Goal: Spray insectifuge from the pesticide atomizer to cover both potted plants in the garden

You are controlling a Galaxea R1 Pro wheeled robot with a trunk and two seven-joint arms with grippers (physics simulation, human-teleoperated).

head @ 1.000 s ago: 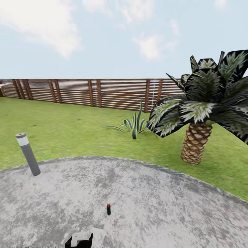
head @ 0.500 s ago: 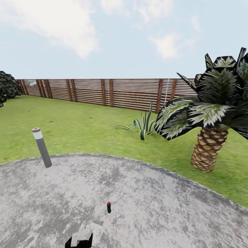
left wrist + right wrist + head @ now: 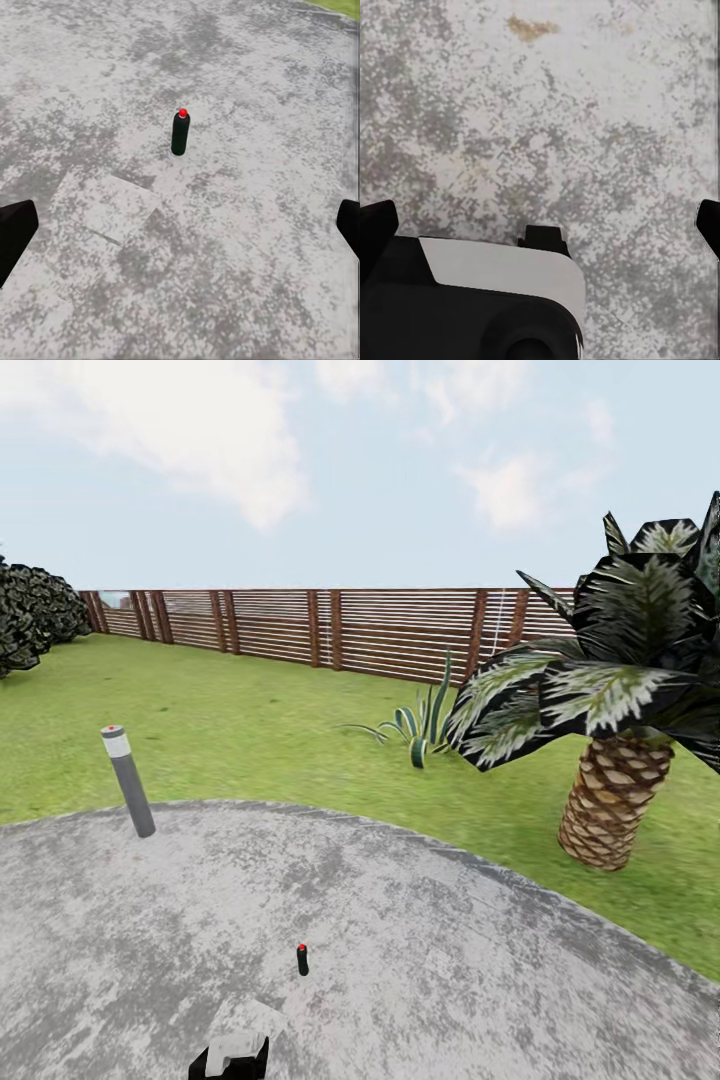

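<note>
Garden (image 3: 250,730): the head camera has swung left, so fence (image 3: 330,628), palm (image 3: 615,710), agave (image 3: 420,725) and lamp post (image 3: 128,780) sit further right in frame and a dark bush (image 3: 30,615) has entered at the left edge.
Stone patio (image 3: 450,940): fills the foreground.
Left claw (image 3: 180,232): spread wide, holding nothing, aimed at the bottle.
Right claw (image 3: 544,225): spread wide, empty, over bare stone.
Pesticide atomizer (image 3: 302,958): upright on the patio, near the robot, ungrasped; pickup looks imminent.
</note>
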